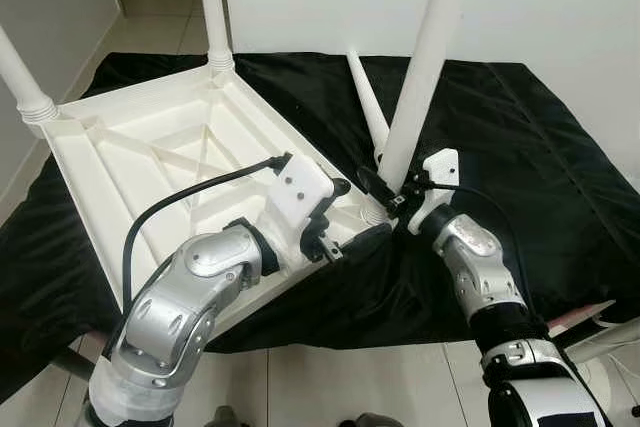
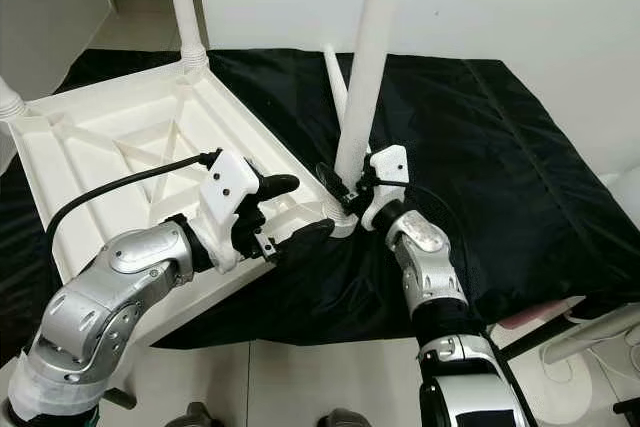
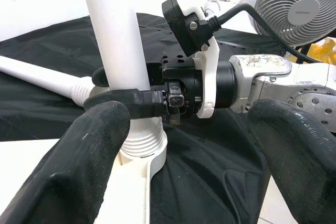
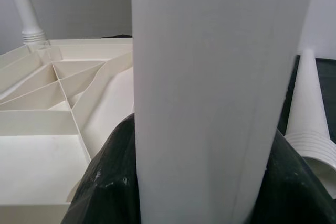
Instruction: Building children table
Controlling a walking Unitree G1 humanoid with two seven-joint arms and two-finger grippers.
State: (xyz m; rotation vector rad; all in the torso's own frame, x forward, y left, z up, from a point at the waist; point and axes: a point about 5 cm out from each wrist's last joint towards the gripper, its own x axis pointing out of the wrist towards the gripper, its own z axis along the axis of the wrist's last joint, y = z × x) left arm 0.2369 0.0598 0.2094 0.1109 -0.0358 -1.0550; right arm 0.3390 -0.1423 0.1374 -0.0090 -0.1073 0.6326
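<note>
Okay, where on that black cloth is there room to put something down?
The black cloth is bare on the robot's right, beyond the loose leg. It is crowded at the tabletop corner, where the right hand grips the upright leg and the left hand hovers.

head eyes look down, wrist cameras close on table leg (image 3: 118,40)

We see a black cloth (image 1: 540,177) spread wide over a table, creased and glossy, its near edge falling just short of pale floor tiles (image 1: 330,382). Behind it stands a plain white wall (image 1: 560,7), and at far left a tiled hallway (image 1: 160,7) leads away. In the left wrist view we make out a grey electric fan (image 3: 294,6) with a round wire grille, close beside something yellow that we cannot identify.
</note>
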